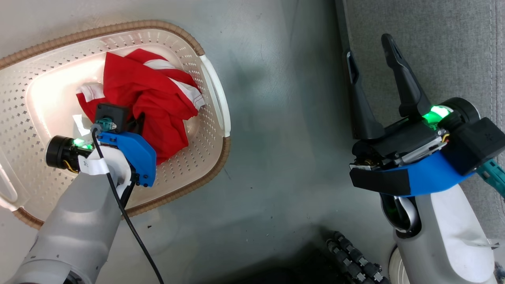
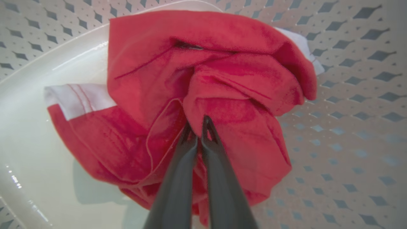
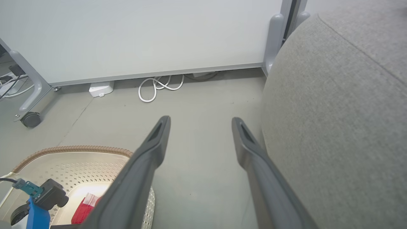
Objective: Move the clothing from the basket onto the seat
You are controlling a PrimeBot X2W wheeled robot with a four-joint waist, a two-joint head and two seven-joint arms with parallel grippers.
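The red and white clothing [image 1: 154,98] lies bunched in the cream basket [image 1: 158,27] on the floor at the left. My left gripper [image 1: 136,122] reaches down into the basket, its fingertips in the red clothing beside the wrist housing. In the left wrist view, the left gripper [image 2: 197,130] is shut, pinching a fold of the red clothing [image 2: 222,79] above the basket's perforated wall [image 2: 349,95]. My right gripper [image 1: 367,46] stands open and empty beside the grey seat [image 1: 434,47]. Its fingers [image 3: 160,136] sit between the seat [image 3: 334,111] and the basket [image 3: 73,149].
Bare grey floor [image 1: 284,138] separates the basket from the seat. A pale partition panel [image 3: 143,38] on a castor [image 3: 30,119] stands behind, with a coiled white cable [image 3: 159,87] and a small white box [image 3: 101,89] at its foot. A black ribbed hose [image 1: 355,256] lies near my base.
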